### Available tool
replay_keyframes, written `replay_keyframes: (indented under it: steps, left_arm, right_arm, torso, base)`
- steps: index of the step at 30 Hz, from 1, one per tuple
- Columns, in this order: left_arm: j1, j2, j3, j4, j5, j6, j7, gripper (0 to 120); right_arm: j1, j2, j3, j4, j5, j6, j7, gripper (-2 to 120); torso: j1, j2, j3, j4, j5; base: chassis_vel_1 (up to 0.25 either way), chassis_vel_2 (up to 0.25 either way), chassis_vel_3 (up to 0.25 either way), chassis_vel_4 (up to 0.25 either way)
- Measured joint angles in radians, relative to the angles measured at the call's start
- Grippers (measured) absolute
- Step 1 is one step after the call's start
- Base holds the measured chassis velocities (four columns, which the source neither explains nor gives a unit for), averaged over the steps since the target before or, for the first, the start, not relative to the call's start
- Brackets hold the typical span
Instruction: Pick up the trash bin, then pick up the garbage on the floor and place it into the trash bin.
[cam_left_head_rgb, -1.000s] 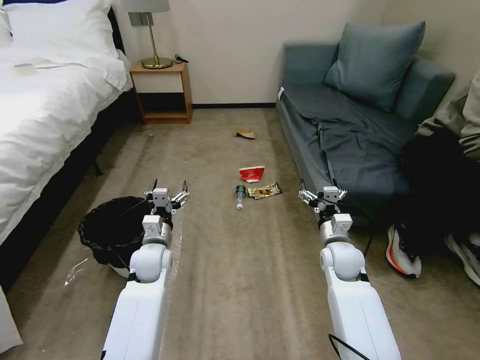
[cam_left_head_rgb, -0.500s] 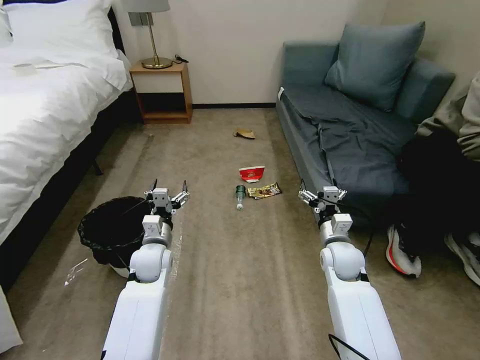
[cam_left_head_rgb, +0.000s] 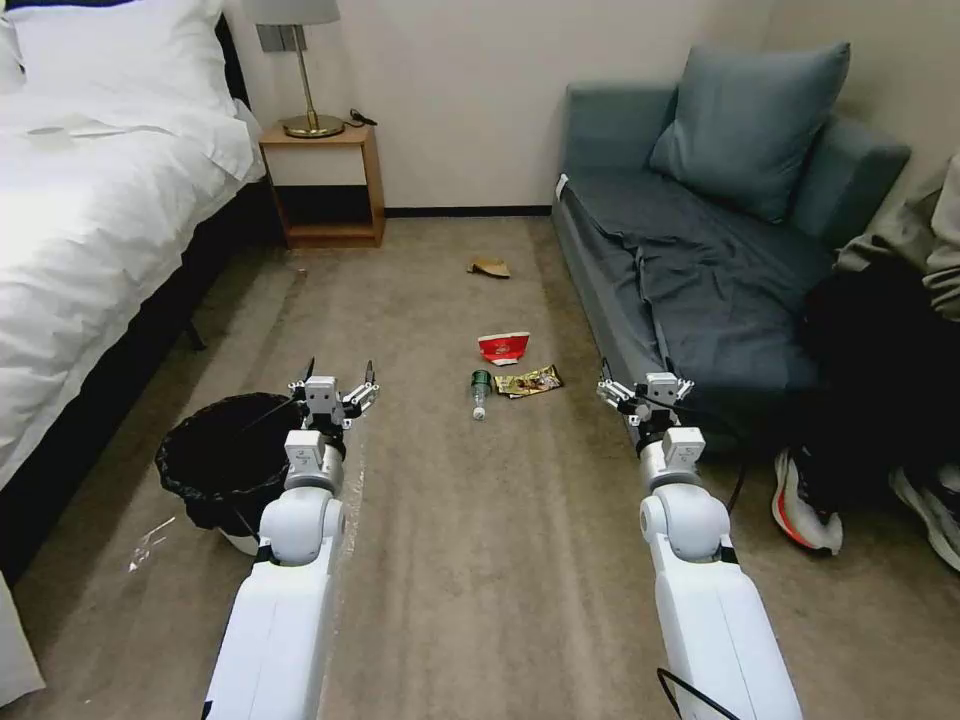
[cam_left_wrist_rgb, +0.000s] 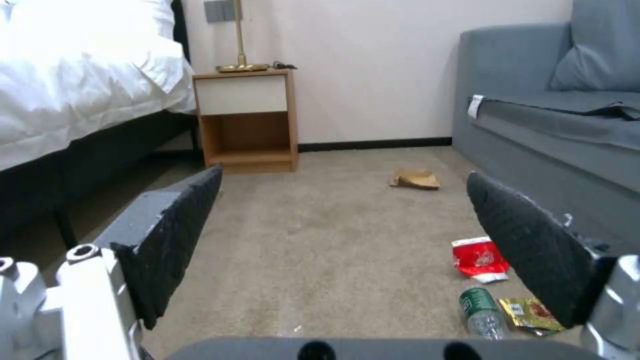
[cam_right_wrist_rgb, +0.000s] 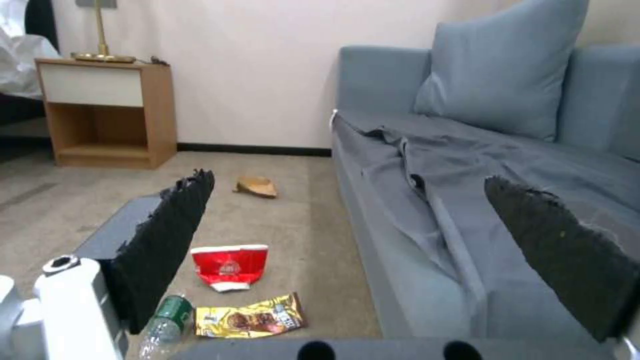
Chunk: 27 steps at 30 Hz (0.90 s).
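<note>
The trash bin (cam_left_head_rgb: 225, 462), white with a black bag over its rim, stands on the carpet beside the bed at my left. My left gripper (cam_left_head_rgb: 337, 379) hangs open just right of the bin's far rim, holding nothing. The garbage lies ahead on the floor: a crushed red-and-white cup (cam_left_head_rgb: 503, 347), a small clear bottle (cam_left_head_rgb: 480, 390) with a green label, a gold-brown wrapper (cam_left_head_rgb: 528, 380) and, farther off, crumpled tan paper (cam_left_head_rgb: 488, 267). My right gripper (cam_left_head_rgb: 645, 385) is open and empty by the sofa's front edge, right of the wrapper.
A white bed (cam_left_head_rgb: 90, 230) runs along the left and a blue-grey sofa (cam_left_head_rgb: 700, 250) along the right. A wooden nightstand (cam_left_head_rgb: 325, 185) with a lamp stands at the back wall. A seated person's shoes (cam_left_head_rgb: 805, 505) rest at the right. A clear scrap (cam_left_head_rgb: 150, 542) lies near the bin.
</note>
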Motion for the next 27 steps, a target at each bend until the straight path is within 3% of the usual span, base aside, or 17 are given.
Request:
replay_keyframes:
  steps: [27]
  left_arm:
    - [0.002, 0.001, -0.001, -0.002, -0.002, 0.0, 0.0, 98]
  right_arm:
    - [-0.003, -0.001, 0.0, 0.004, 0.001, 0.004, 0.0, 100]
  torso:
    - [0.0, 0.0, 0.0, 0.0, 0.0]
  base:
    - [0.0, 0.0, 0.0, 0.0]
